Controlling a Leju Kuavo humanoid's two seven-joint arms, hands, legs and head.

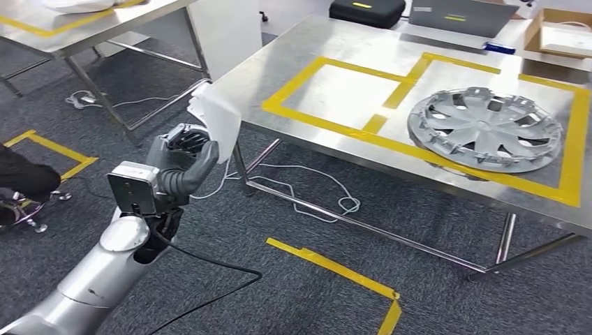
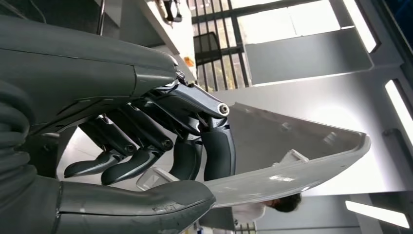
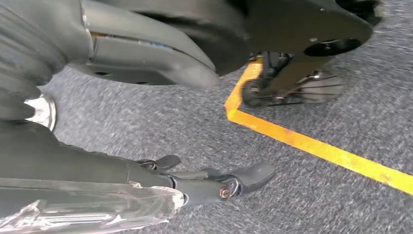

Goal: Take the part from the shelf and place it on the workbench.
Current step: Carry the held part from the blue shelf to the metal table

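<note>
Over grey carpet, at nine o'clock from the steel table (image 1: 328, 98), our left robot hand (image 1: 183, 159) pinches the thin white plastic panel (image 1: 215, 120) by its edge; it seems light, stiff, slippery. Right robot hand (image 3: 204, 180): empty.

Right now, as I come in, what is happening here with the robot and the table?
The humanoid robot's left robot hand holds a white plastic part between thumb and fingers, raised close to the near corner of the steel workbench. The part is in the air, not yet set down. On the workbench a silver wheel cover already lies inside a yellow taped box; the taped box beside it is bare. The right robot hand hangs low over the grey carpet and is empty.
</note>
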